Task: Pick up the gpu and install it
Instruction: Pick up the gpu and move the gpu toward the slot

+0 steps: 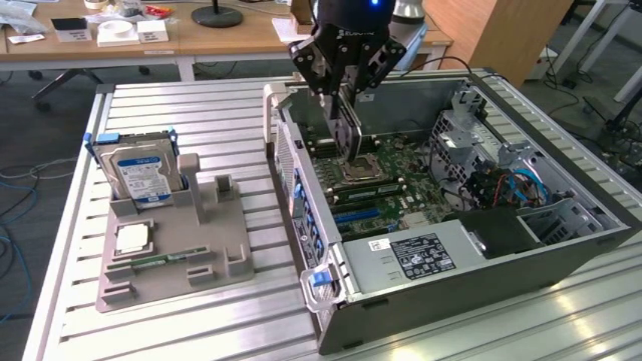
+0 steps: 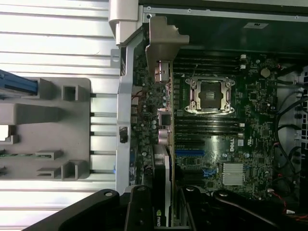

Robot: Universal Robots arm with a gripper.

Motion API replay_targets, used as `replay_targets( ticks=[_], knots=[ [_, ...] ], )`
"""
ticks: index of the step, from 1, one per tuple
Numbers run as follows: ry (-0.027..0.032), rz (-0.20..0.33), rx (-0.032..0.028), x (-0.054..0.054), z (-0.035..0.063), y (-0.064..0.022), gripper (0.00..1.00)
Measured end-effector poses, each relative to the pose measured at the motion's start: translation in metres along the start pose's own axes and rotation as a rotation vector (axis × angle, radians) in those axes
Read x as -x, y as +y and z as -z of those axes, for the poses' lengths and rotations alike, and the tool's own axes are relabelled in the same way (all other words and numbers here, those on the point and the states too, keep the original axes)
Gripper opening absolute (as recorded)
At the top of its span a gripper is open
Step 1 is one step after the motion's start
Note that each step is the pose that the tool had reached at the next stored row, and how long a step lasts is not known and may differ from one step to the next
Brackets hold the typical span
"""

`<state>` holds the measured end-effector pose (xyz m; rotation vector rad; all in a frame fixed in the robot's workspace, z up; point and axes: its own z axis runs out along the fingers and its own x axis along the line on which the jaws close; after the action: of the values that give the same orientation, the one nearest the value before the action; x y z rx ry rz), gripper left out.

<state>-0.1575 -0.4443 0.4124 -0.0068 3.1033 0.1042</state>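
While your black pincer pinches the gpu, a thin black card with a silver end bracket, the card hangs edge-on below it, long axis level above the green motherboard beside the open grey computer case's slotted wall.

Gripper above open case, fingers clamped on top edge of gpu. Card hangs upright, edge-on, long axis level, above the motherboard and clear of it. On the exterior view's left: grey tray with 1 drive upright and 1 memory stick flat.
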Motion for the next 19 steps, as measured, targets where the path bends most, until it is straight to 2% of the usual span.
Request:
replay_targets(
  ticks=[2,19],
  knots=[
    [0.0000,0.000,0.0000,0.009,-0.0003,-0.0001,0.27],
    [0.0000,0.000,0.0002,0.046,-0.0017,-0.0003,0.27]
  ],
)
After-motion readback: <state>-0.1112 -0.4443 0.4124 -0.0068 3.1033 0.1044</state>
